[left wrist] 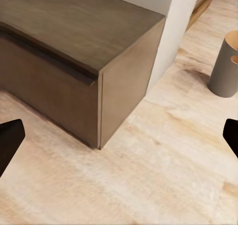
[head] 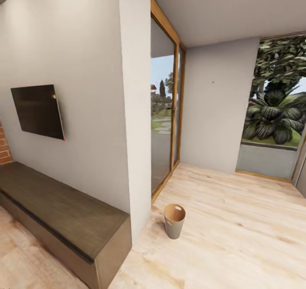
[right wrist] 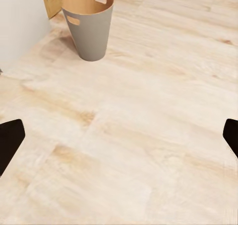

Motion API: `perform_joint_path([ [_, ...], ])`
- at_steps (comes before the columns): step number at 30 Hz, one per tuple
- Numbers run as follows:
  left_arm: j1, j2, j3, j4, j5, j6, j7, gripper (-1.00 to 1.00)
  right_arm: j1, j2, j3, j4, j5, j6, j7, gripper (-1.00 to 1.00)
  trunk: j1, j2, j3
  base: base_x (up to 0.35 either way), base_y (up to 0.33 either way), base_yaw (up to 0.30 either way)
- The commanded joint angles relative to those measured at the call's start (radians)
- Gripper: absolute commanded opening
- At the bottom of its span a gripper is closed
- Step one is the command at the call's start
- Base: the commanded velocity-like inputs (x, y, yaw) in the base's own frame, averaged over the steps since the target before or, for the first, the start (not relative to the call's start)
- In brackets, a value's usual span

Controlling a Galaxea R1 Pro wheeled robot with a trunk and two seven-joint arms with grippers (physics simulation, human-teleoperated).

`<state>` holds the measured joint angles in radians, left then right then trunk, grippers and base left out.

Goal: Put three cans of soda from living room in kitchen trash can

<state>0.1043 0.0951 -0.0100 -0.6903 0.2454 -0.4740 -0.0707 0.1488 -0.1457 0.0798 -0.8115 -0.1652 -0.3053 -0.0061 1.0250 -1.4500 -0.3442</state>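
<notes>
In the left wrist view the left gripper [left wrist: 119,135] has its two dark fingertips wide apart at the frame edges, grasping nothing, above the pale wooden floor [left wrist: 163,160]. The right gripper [right wrist: 119,135] is spread the same way, also with nothing between the tips. The low dark cabinet [head: 63,208] stands against the white wall [head: 85,68], its left end cut off by the frame. Just beyond its right corner, on the floor, stands the grey trash can [head: 174,221]; its inside is tan. A black television [head: 38,110] hangs on the wall, without readable writing. Farther away are a glass door [head: 163,110] and a window [head: 276,106] with plants.
</notes>
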Motion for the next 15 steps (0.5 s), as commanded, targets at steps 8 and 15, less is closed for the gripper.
perform_joint_path([
  [8, 0.0, 0.0, 0.0, 0.0, 0.0, 0.0, 0.0, 1.0, 0.0, 0.0, 0.0, 0.0, 0.0, 0.0, 0.0, 1.0, 0.0, 0.0, 0.003, 0.169, -0.284, 0.05],
  [15, 0.0, 0.0, -0.001, 0.0, 0.0, 0.0, 0.0, 1.0, 0.0, 0.0, 0.0, 0.0, 0.0, 0.0, 0.0, 1.0, 0.0, 0.0, 0.003, 0.151, -0.294, 0.007],
])
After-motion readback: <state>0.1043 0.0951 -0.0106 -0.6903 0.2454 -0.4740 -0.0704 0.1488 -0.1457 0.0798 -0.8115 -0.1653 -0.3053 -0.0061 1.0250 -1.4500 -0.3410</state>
